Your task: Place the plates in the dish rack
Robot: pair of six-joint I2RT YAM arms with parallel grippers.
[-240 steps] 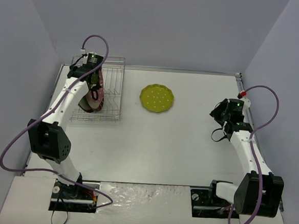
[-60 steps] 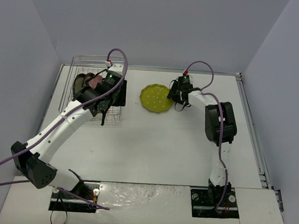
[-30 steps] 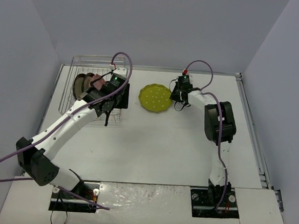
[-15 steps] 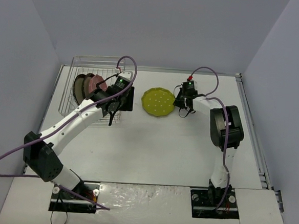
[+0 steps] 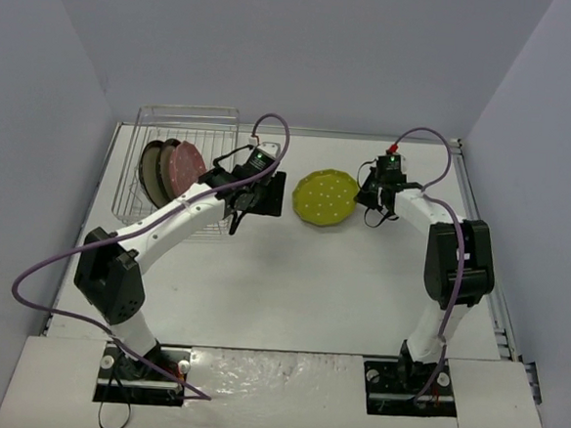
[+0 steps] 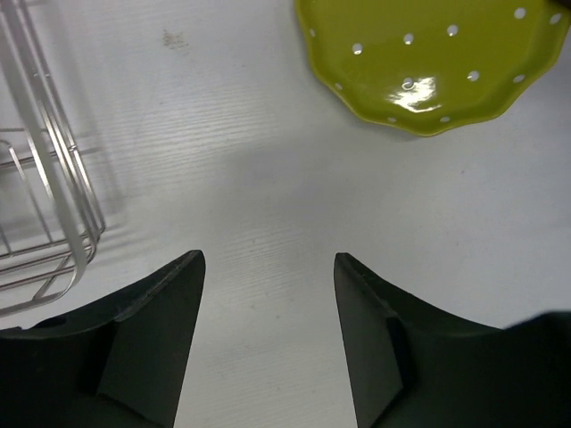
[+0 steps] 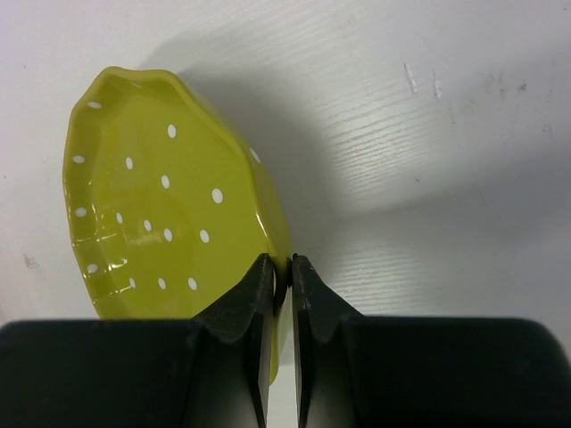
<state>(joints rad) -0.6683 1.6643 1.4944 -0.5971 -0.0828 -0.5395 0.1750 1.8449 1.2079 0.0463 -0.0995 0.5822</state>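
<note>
The right end effector [image 7: 281, 267] is pinching the right rim of the yellow-green plate [image 7: 169, 205], its jaws pressed together on the scalloped edge. The plate is sitting toward the far middle of the tabletop [image 5: 311, 275], and the shadow under it suggests the gripped side is tilting up while the left side is resting lower. The left end effector [image 6: 268, 263] is hovering just left of the plate with its jaws spread and nothing between them.

The plate is looking glazed, stiff and breakable, and probably light. A rim pinch this narrow is likely slippery, so the plate could swing or slide out. A second hold on the opposite rim would steady it.

The dish rack [image 5: 179, 118] is standing at the far left, well apart from the plate, with the other plates [image 5: 171, 167] on edge at its left end. Slots toward its right end are looking open. The raised wire side and the left arm are lying between plate and rack, so the way in is over the rim.
</note>
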